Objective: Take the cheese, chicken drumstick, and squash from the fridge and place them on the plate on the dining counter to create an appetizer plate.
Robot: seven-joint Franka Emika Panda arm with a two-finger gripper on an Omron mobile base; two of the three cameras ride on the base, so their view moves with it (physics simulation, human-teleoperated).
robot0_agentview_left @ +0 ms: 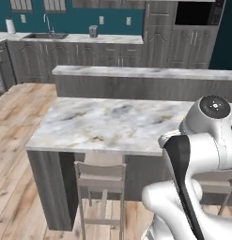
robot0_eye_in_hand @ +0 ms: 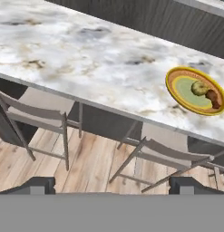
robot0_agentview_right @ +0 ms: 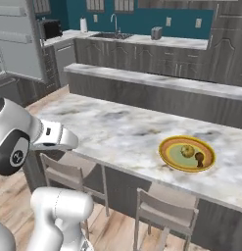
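Marble table with the plate near its right end, well clear of the edge. On the plate lie the squash and, just beside it, the chicken drumstick. Stools stand tucked under the near edge of the table, between the robot and the plate. The gripper hangs high in front of the table, its jaws wide apart and holding nothing. Behind the table run a raised ledge and a far counter with a sink. The fridge stands at far left.
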